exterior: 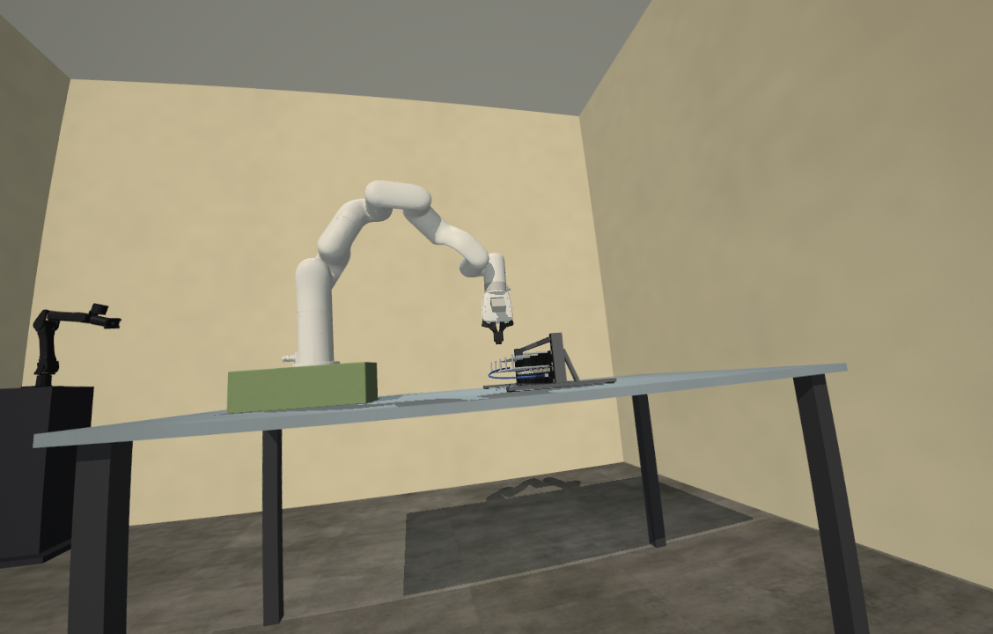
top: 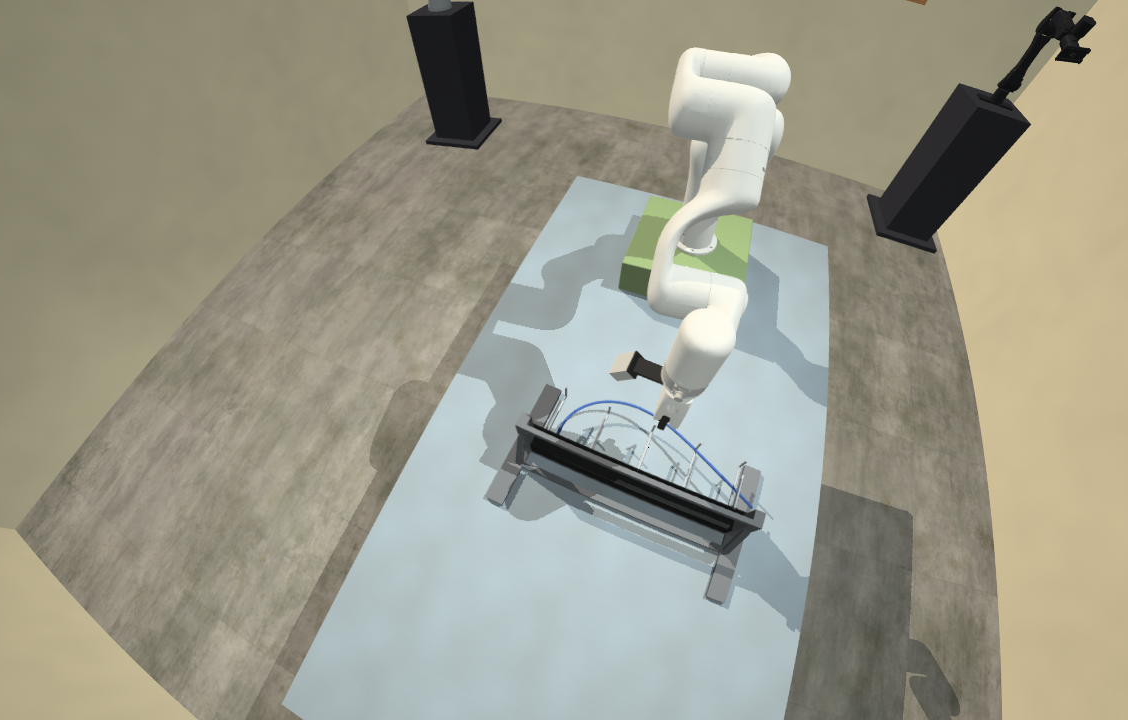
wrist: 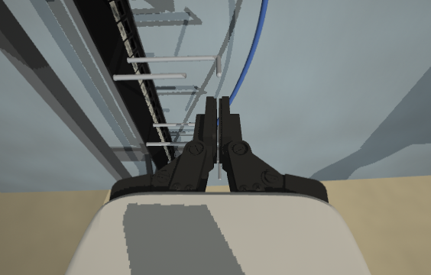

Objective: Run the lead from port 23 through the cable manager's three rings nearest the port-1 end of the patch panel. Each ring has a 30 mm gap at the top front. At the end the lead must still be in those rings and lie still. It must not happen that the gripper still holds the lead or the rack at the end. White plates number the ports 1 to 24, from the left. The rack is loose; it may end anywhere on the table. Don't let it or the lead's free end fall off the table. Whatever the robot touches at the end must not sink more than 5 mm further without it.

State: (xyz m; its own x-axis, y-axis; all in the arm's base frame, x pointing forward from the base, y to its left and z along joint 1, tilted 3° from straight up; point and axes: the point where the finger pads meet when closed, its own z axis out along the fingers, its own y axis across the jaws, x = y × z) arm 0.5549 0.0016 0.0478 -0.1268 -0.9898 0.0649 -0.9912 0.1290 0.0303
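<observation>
The dark rack (top: 640,488) (exterior: 555,354) (wrist: 124,46) stands across the table, and its patch panel runs up the left of the wrist view. Grey cable-manager rings (wrist: 170,59) (top: 645,452) stick out from it toward the arm. The blue lead (top: 613,404) (wrist: 251,57) (exterior: 496,377) bows out from the rack on the ring side, low by the table. My gripper (top: 661,428) (exterior: 496,342) (wrist: 218,111) is shut. It hangs above the middle of the lead's bow, higher than the rings. I see nothing held between the fingers. The port numbers are too small to read.
The arm stands on a green block (top: 729,241) (exterior: 299,386) at the far end of the pale blue table (top: 550,626) (exterior: 721,377). The rack's right foot lies near the table's right edge. Two black pedestals (top: 452,71) (top: 953,161) stand on the floor beyond.
</observation>
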